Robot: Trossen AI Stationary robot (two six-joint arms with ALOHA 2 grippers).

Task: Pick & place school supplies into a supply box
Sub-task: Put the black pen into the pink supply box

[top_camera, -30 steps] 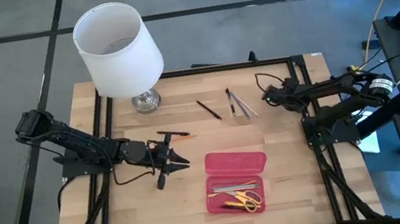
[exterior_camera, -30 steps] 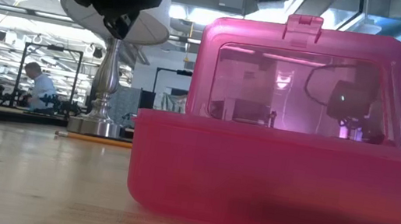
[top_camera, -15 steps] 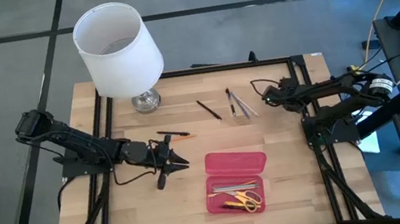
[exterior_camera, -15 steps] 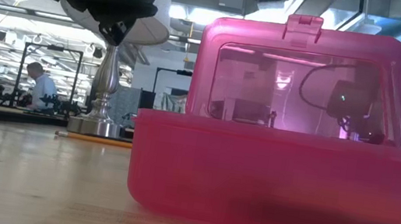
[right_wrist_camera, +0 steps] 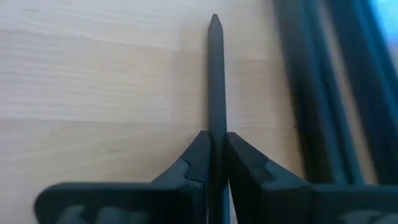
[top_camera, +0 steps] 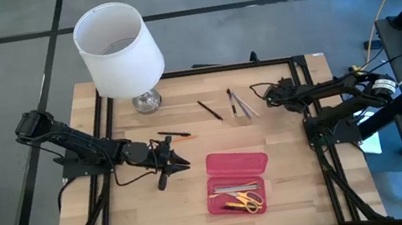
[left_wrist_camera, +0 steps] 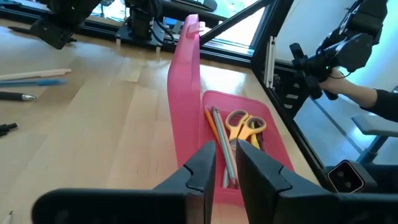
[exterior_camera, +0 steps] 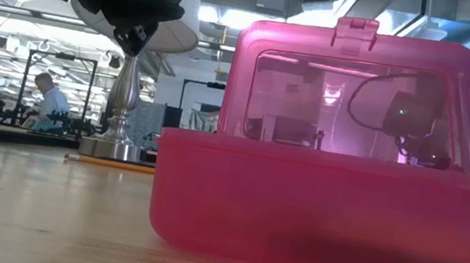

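The red-pink supply box (top_camera: 237, 180) lies open near the table's middle, its lid (left_wrist_camera: 186, 93) standing upright. Yellow-handled scissors (left_wrist_camera: 244, 124) and several pencils (left_wrist_camera: 222, 140) lie in its tray. My left gripper (top_camera: 170, 162) hovers left of the box, narrowly open and holding nothing. An orange pencil (top_camera: 175, 135) and a black pen lie flat just beyond it. A black pen (top_camera: 210, 109) and three more thin pens (top_camera: 240, 104) lie flat farther back. My right gripper (top_camera: 270, 96), near the table's right edge, is shut on a black pen (right_wrist_camera: 215, 74). My right gripper pinches the black pen between its two fingers (right_wrist_camera: 198, 155). The pen lies along the fingers, and its pointed tip (right_wrist_camera: 214, 20) sticks straight out ahead of them, over the wood. I cannot tell whether the pen is clear of the table.
A white-shaded lamp (top_camera: 118, 49) stands on its silver base (top_camera: 146, 101) at the far left of the table. A black frame rail (top_camera: 309, 112) runs along the right edge, close to my right gripper. A person (exterior_camera: 46, 100) sits in the room beyond.
My left gripper has barely moved. The cable at my right wrist has swung a little. The box and the loose pens have stayed where they were.
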